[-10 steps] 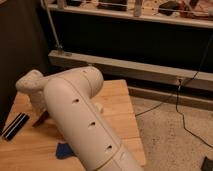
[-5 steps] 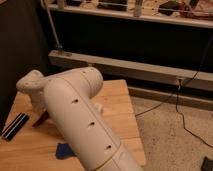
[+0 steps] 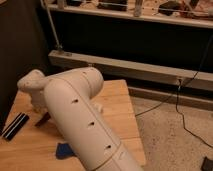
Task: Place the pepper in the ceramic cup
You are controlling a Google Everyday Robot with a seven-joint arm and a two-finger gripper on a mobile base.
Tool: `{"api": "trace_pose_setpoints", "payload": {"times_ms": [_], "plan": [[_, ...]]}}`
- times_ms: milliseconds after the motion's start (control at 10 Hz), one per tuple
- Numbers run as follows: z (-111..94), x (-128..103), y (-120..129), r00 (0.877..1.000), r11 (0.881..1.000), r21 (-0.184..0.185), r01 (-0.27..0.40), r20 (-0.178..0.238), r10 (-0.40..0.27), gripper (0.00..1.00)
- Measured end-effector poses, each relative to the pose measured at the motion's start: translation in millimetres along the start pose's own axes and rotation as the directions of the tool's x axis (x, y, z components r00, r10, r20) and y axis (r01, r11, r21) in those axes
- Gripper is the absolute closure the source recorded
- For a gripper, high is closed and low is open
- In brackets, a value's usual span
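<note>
Arm (image 3: 80, 125) housing, white and bulky, runs from the front edge of the wooden worktop (image 3: 120, 112) up toward its left side and covers much of the middle. At the arm's far end sits a pale rounded wrist. Below that wrist the claw (image 3: 40, 107) hangs close over the wood near the left edge, roughly midway between the front and far edges. The arm and wrist hide most of the claw, so I cannot tell whether it is open or closed.

A slim dark red sliver, the pepper (image 3: 43, 119), pokes out just under the claw and slants down toward the left edge. I cannot tell whether it is gripped or only lying on the wood.

Just beyond the pepper, closer to the left edge, a flat black bar (image 3: 15, 125) lies at an angle on the worktop, apart from the claw. A dark blue sponge (image 3: 64, 150) lies flat near the front edge, tucked against the left side of the arm. On the arm's right side a small pale bump (image 3: 97, 107) peeks out over the wood, too hidden to identify.

Past the right edge of the worktop is speckled floor (image 3: 170, 145), with a thin black cable (image 3: 184, 112) trailing across it. A grey metal beam (image 3: 125, 70) runs along behind the far edge, below a dark panel.
</note>
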Motion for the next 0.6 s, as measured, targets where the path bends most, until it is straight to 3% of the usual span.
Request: {"api": "trace_pose_setpoints", "payload": {"times_ms": [600], "plan": [[0.2, 0.7, 0.0, 1.000, 1.000, 0.001, 0.011, -0.005, -0.011, 0.56]]}}
